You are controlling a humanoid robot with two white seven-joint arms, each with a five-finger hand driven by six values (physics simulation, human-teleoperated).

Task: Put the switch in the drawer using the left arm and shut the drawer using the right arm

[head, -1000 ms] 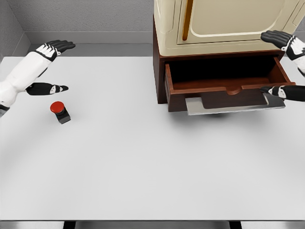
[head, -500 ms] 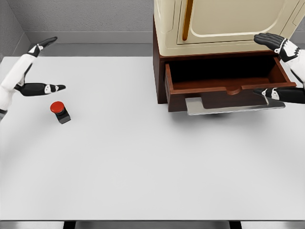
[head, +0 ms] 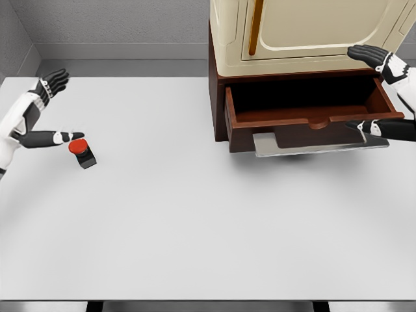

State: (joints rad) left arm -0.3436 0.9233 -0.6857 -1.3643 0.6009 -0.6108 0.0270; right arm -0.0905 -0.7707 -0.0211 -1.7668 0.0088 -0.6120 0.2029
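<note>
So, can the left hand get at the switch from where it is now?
Probably yes. The left hand is open right beside the switch, its thumb almost at the red button, and nothing lies between them on the table.

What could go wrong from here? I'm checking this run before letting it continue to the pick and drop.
1. The left hand is open, its thumb tip right beside the small red-capped switch on a black base; a sideways touch may push the switch away instead of gripping it.
2. The right hand sits open at the front right corner of the open brown wooden drawer; an early push could close it before the switch arrives.
</note>
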